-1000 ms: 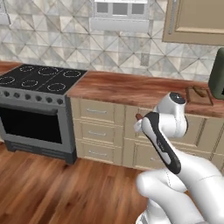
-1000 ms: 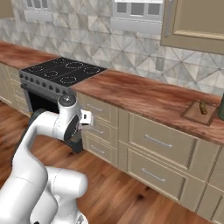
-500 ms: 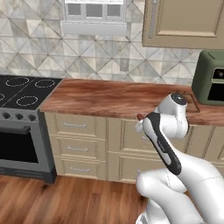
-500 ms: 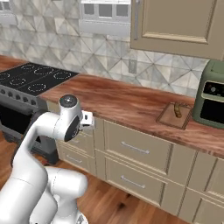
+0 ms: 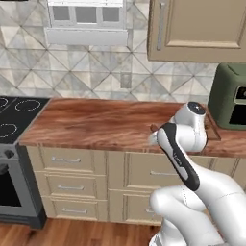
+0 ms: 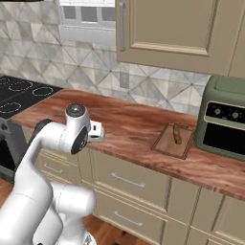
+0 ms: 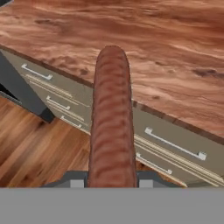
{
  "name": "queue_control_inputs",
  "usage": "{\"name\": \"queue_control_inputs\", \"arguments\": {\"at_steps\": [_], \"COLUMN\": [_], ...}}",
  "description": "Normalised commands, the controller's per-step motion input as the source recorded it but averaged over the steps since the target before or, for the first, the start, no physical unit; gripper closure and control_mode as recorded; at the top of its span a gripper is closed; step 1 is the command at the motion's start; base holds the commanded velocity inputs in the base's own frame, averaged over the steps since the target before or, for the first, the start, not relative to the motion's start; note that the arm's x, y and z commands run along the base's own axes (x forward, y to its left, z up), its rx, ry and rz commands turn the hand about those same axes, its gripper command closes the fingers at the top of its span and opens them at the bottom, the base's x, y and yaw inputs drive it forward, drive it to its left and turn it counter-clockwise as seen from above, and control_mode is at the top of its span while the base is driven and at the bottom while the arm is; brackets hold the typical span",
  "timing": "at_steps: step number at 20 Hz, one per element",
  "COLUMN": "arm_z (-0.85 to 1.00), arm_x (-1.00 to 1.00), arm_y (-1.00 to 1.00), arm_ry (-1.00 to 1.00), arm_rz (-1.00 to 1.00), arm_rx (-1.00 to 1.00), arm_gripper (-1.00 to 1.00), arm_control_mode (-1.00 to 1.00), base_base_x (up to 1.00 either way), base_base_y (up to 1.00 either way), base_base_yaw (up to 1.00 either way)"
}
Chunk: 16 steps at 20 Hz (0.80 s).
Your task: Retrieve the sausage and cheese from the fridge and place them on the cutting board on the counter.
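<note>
My gripper (image 7: 111, 177) is shut on the sausage (image 7: 111, 127), a dark red rod that stands up between the fingers. The hand (image 6: 94, 131) hovers at the front edge of the counter (image 6: 124, 119), above the beige drawers. The cutting board (image 6: 166, 143) lies on the counter to the right of the hand, beside the oven. A small olive-brown chunk, the cheese (image 6: 177, 134), rests on it. In the left base view the arm covers most of the board (image 5: 213, 130). The fridge is out of view.
A dark green countertop oven (image 6: 224, 123) stands at the right end of the counter. The black stove (image 5: 10, 126) is at the left. Drawers with metal bar handles (image 7: 173, 142) sit below the counter, over a wooden floor (image 7: 30, 135). Wall cabinets (image 6: 177, 28) hang above.
The base has driven right along the counter, so the stove slid left and the board and oven came closer. The gripper has stayed shut on the sausage.
</note>
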Motion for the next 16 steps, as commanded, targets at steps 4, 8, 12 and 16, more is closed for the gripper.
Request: {"name": "queue_control_inputs", "arguments": {"at_steps": [4,8,12,16], "arm_z": [0.0,0.0,0.0,0.0], "arm_x": [0.0,0.0,0.0,0.0], "arm_y": [0.0,0.0,0.0,0.0], "arm_ry": [0.0,0.0,0.0,0.0], "arm_rz": [0.0,0.0,0.0,0.0], "arm_rx": [0.0,0.0,0.0,0.0], "arm_gripper": [1.0,1.0,1.0,1.0], "arm_control_mode": [1.0,1.0,1.0,1.0], "base_base_x": [0.48,0.5,0.48,0.52], "base_base_y": [-0.24,-0.18,-0.18,-0.16], "base_base_yaw": [-0.32,-0.33,-0.34,-0.29]}}
